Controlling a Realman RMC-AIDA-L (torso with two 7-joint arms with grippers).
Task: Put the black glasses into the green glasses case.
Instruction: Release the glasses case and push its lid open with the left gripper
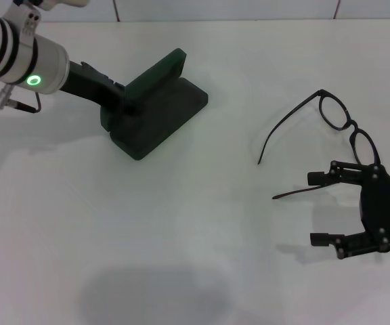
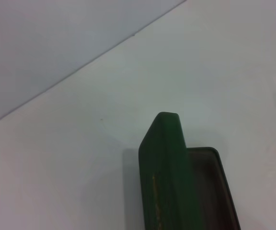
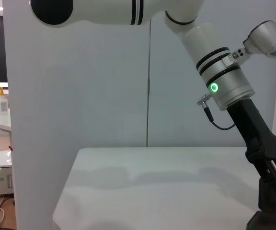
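The green glasses case (image 1: 156, 105) stands open well apart from the right gripper (image 1: 322, 208), across the table (image 1: 181, 237), with the left gripper (image 1: 117, 101) at its lid; I cannot tell that gripper's grip. The black glasses (image 1: 337, 118) lie just beyond the right gripper's spread fingers, one temple crossing between them, long axis slanting away. The right arm is nearer.

Green glasses case (image 1: 156, 108) open (left gripper (image 1: 117, 101) at it), black glasses (image 1: 330, 128) apart

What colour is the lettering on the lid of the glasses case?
Gold, on the dark green lid of the green glasses case; the left wrist view shows it best.
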